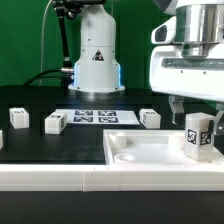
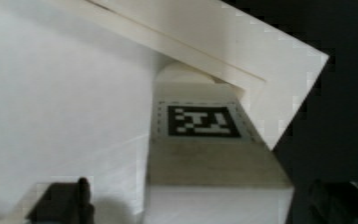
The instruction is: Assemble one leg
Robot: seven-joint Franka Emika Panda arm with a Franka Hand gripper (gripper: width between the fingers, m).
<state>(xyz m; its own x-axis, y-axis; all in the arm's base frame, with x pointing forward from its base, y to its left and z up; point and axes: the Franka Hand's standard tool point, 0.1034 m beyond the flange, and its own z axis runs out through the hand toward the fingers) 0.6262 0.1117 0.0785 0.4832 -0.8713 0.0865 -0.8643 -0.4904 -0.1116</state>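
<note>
Against a green backdrop (image 1: 20,40), on the black worktop (image 1: 30,145), we see the leg (image 1: 197,134) standing upright. Its long axis is vertical, and it sits on the white panel (image 1: 140,155) toward the exterior view's right. The fingers (image 1: 178,106) straddle it, spread apart, one clearly off it, and they grip nothing.

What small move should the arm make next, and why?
Probably close the gripper on the small white plastic leg. The leg stands upright at the corner of the large flat white panel, between the fingers, and one finger seems apart from it.
</note>
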